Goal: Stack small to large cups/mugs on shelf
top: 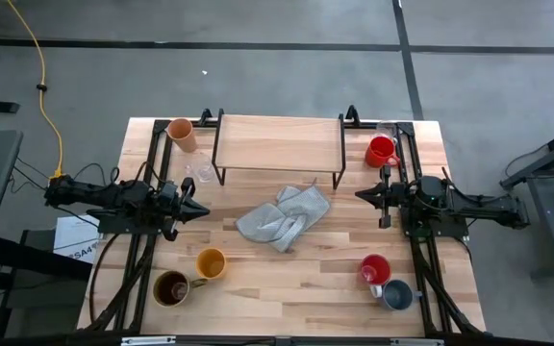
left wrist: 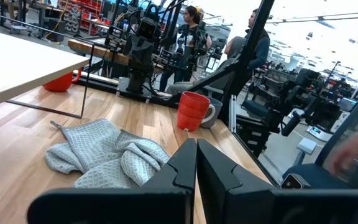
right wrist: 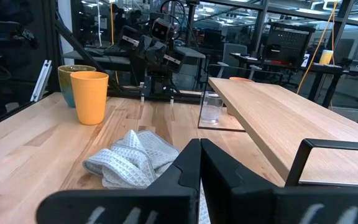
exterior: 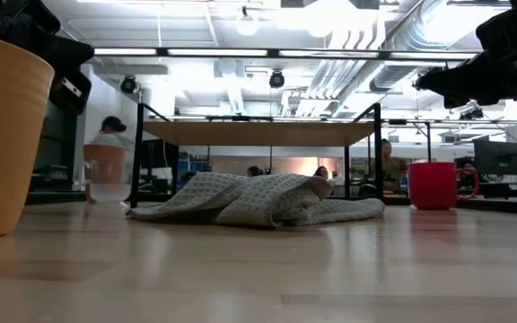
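The shelf (top: 277, 144) stands at the table's far middle on thin black legs. At its left end are a peach tumbler (top: 181, 133) and a clear glass (top: 200, 171). At its right end are a red mug (top: 381, 151) and another clear glass (top: 386, 130). A yellow mug (top: 211, 263) and a brown mug (top: 170, 287) stand near left. A second red mug (top: 374, 269) and a grey-blue mug (top: 397, 295) stand near right. My left gripper (top: 206, 208) and my right gripper (top: 358, 195) hover shut at the table's sides, pointing level at each other.
A crumpled grey cloth (top: 282, 216) lies mid-table between the grippers, in front of the shelf. Black arm frames run along the table's left and right edges. People show in the room beyond the table (left wrist: 253, 37).
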`<state>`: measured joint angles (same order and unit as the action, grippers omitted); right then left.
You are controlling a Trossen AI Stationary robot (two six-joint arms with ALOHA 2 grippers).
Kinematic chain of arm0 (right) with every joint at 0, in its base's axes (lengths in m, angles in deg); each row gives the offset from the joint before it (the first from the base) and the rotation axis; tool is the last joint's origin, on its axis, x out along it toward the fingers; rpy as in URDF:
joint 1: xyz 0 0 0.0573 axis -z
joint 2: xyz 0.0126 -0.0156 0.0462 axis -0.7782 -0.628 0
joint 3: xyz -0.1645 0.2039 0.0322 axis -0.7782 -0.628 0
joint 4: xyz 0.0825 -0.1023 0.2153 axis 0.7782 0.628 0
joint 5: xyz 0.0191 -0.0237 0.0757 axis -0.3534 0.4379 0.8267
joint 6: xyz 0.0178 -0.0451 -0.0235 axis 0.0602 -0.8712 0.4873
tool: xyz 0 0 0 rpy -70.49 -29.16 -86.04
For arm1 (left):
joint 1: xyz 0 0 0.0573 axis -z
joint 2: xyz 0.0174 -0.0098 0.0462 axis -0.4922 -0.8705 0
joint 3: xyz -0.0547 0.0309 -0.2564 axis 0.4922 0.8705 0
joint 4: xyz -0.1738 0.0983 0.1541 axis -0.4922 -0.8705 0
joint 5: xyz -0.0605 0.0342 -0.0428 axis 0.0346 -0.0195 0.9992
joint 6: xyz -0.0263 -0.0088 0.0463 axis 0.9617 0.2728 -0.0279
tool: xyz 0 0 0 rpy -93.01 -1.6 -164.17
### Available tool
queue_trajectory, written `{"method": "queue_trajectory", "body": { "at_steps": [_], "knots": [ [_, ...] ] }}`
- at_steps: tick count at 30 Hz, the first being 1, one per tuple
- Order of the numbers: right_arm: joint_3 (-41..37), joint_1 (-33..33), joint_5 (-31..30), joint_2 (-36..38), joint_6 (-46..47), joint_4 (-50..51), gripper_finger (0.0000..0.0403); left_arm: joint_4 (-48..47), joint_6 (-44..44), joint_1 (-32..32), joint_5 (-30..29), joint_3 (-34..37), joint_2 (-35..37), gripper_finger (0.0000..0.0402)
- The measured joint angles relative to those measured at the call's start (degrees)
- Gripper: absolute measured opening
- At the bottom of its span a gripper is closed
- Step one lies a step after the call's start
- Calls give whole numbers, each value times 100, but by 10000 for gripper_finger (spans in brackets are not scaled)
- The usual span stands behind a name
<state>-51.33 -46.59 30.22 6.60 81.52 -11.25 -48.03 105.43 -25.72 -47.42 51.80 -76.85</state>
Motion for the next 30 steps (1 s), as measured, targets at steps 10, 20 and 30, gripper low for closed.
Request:
{"method": "queue_trajectory", "body": {
  "at_steps": [10,20,30],
  "knots": [
    [2,2,0,0,0,0,0,0,0,0,-1,0,-1,3],
    [0,0,0,0,0,0,0,1,0,0,-1,0,1,3],
    [0,-8,118,-4,208,-494,0,-1,0,0,-1,0,-1,3]
  ]
}}
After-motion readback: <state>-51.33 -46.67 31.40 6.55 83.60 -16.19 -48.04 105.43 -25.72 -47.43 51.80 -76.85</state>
